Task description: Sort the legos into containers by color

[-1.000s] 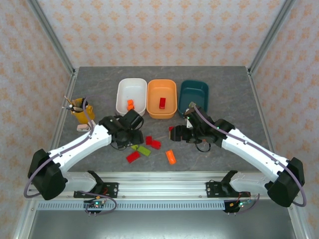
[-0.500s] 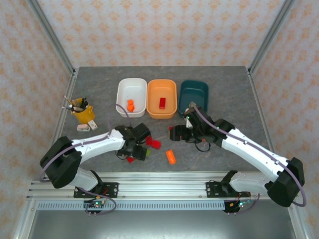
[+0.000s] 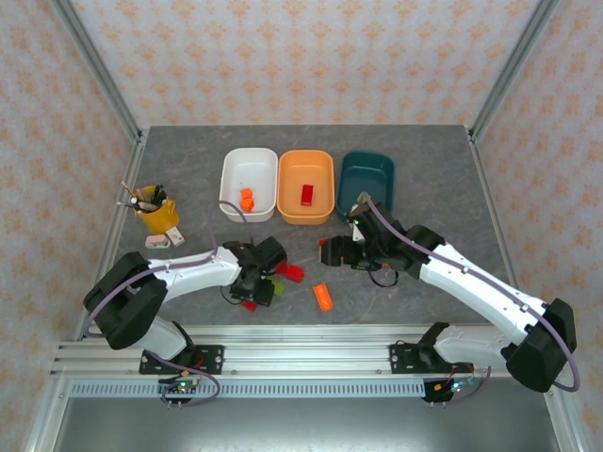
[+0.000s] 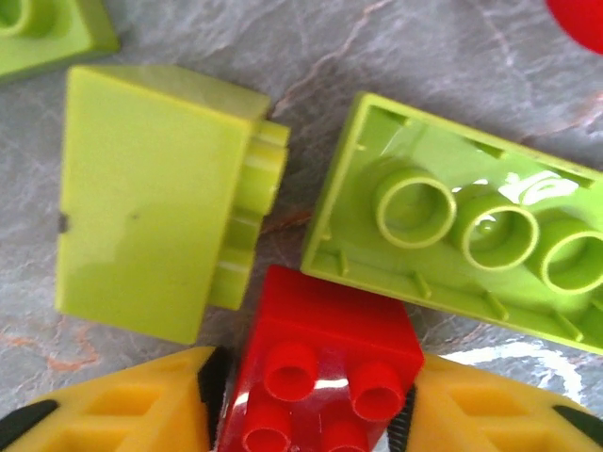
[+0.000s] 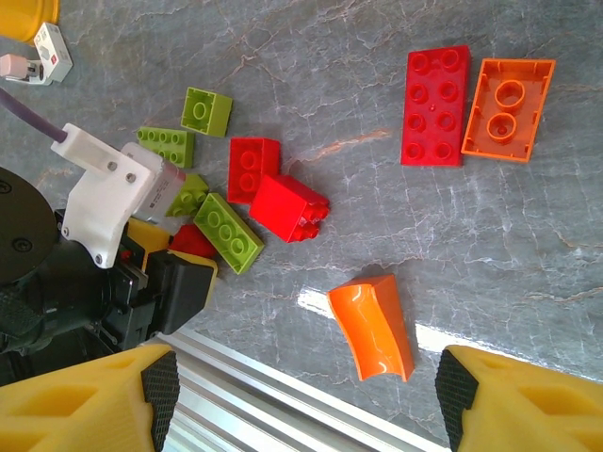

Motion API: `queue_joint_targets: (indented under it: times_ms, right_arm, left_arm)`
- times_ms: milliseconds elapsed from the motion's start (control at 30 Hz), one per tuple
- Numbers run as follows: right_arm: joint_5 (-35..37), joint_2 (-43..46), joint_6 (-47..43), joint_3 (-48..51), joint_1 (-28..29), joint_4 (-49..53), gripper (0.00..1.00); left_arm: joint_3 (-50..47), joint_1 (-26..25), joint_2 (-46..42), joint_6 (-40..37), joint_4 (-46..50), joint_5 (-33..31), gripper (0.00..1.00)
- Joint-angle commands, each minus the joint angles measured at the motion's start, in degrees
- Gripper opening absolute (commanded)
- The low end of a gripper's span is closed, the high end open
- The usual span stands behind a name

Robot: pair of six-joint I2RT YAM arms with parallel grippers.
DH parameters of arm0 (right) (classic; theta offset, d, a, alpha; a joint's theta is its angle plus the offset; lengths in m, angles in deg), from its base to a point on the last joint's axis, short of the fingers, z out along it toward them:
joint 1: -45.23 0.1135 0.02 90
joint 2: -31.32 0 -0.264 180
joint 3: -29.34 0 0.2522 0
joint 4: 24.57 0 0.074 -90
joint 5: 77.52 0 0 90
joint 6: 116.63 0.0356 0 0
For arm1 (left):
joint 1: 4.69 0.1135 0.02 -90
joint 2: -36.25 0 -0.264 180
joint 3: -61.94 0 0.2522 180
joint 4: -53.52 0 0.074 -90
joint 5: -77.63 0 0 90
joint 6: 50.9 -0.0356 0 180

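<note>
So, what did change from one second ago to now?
The left claw moved toward the near edge, down among the loose bricks, and now is closing on a red brick. The right claw, open, hardly moved; the tubs stayed as they were.

Left arm (image 3: 188, 268) and right arm (image 3: 480, 287) each combine white link shells, black joint housings, a black base block (image 3: 542, 353) at 7 and 5 o'clock respectively, one lilac cable (image 3: 377, 217), and yellow fingers (image 4: 113, 405) with black pads (image 5: 160, 384).

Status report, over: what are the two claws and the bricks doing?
Left gripper closing on red brick. Right gripper open, empty. Green bricks crowd close beside the red one.
</note>
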Motion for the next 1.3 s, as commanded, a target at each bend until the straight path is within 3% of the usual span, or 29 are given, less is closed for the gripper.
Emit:
queue_joint_targets:
  times_ms: [0,167,300,500,633,967,1133,1267]
  right_arm:
    - [1.25,-0.23,0.74,0.04,0.41,-0.97,0.74]
    - [2.4,-0.65,0.67,-1.17,0.41,-0.52,0.73]
    - [5.81,0.56,0.76,-3.46,0.41,0.86,0.71]
    - [12.28,1.59,3.04,-9.3,-0.98,-0.27,0.71]
    - [12.9,-1.09,4.51,-13.59,-5.12,-0.9,0.72]
    - [4.54,-8.64,10.13,-18.07,-16.99,-5.49,0.73]
    - [4.07,-8.09,10.33,-17.16,-18.15,-5.08,0.73]
    - [3.58,-6.07,10.51,-14.45,-18.27,-4.62,0.73]
  left_arm:
    - [-1.89,0.0,-0.44,0.38,-0.06,-3.02,0.44]
    - [-0.79,0.0,-1.46,2.92,0.91,-5.25,0.34]
    - [3.31,0.0,-6.74,4.71,6.83,-6.68,0.32]
    - [19.83,2.66,-8.09,5.05,16.48,-5.48,0.32]
    - [33.47,6.65,0.09,2.48,18.44,-5.05,0.31]
    - [69.03,10.91,30.22,-0.94,23.82,-9.98,0.31]
    - [80.71,12.08,41.74,-0.16,27.59,-11.62,0.3]
    - [84.09,12.04,46.97,0.21,28.26,-13.07,0.3]
